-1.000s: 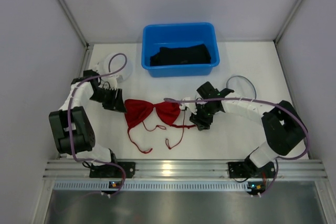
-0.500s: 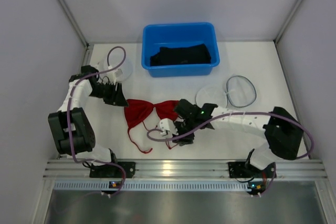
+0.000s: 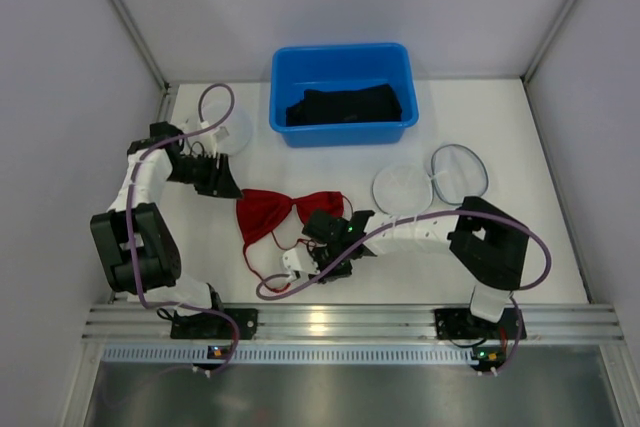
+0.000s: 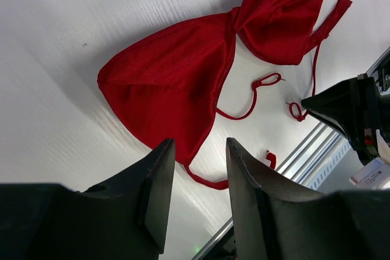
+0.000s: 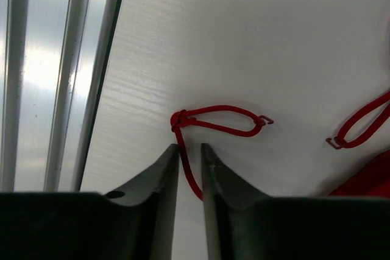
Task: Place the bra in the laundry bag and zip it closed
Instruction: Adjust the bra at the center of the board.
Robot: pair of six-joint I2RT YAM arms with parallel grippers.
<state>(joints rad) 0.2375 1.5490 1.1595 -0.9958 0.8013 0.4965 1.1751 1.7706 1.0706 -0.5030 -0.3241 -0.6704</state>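
Near table (image 3: 520, 137) front | bra (image 3: 268, 215) strap (image 5: 178, 119) between right gripper (image 5: 190, 148) jaws, narrow gap, hold unclear | left gripper (image 4: 199, 144) jaws apart above bra

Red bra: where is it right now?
Top view: the bra lies flat on the table, left of centre, below the blue bin; left gripper beside it, right gripper straddling a strap.

It looked like a robotics lab test cell. A bare white counter (image 3: 500, 147) was boxed in by plain pale panel walls (image 3: 60, 97). An aluminium rail (image 3: 350, 325) along the near edge carried a bolted left arm (image 3: 135, 227) and right arm (image 3: 440, 232), both trailing purple cables (image 3: 215, 92).
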